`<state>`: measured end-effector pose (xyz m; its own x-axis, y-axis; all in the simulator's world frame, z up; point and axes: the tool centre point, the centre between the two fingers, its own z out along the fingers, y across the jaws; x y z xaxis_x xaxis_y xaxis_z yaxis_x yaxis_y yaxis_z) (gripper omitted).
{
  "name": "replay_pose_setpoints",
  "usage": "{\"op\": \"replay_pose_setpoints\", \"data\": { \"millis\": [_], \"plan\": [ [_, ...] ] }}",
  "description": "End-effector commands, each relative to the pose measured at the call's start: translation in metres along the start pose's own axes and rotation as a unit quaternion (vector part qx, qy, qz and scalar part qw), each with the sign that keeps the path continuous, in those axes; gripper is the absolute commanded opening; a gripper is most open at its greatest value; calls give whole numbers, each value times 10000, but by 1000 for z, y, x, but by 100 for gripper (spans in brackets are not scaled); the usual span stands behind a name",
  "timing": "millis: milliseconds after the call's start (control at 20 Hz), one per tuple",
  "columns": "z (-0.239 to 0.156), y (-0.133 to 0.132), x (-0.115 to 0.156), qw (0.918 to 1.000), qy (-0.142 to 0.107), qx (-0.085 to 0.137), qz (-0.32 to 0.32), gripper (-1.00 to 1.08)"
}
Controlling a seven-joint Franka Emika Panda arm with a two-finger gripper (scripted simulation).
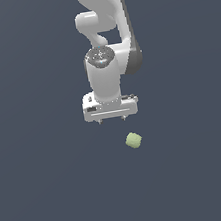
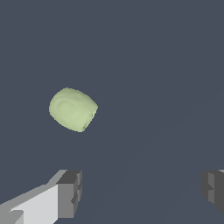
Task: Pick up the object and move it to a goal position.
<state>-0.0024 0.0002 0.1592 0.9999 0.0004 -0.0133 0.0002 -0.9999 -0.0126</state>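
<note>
1. Look at the fingers (image 2: 70,192) first. In the wrist view they stand far apart, with nothing between them. The gap is much wider than the cube.
2. Your gripper (image 1: 112,118) holds nothing. In the exterior view it points down, with its two small tips just showing under the white body.
3. The cube (image 2: 73,109) is pale yellow-green with soft round edges. It sits alone on the dark floor (image 1: 45,194), turned a bit crooked.
4. In the exterior view the cube (image 1: 133,140) is near the gripper, at about 5 o'clock from it. They do not touch.
5. I think you are at the reaching step. The grab is not yet done.
6. Next you need to slide over until the cube sits in the middle of the gap. Then go down and squeeze.
7. I see no goal mark in either view.
</note>
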Motion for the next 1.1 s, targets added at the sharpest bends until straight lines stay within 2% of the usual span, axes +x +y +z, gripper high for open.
{"op": "replay_pose_setpoints", "data": {
  "millis": [0, 1050],
  "plan": [
    [0, 0, 0, 10000, 0, 0, 0, 100],
    [15, -13, 6, 9991, 8, 36, 424, 100]
  ]
}}
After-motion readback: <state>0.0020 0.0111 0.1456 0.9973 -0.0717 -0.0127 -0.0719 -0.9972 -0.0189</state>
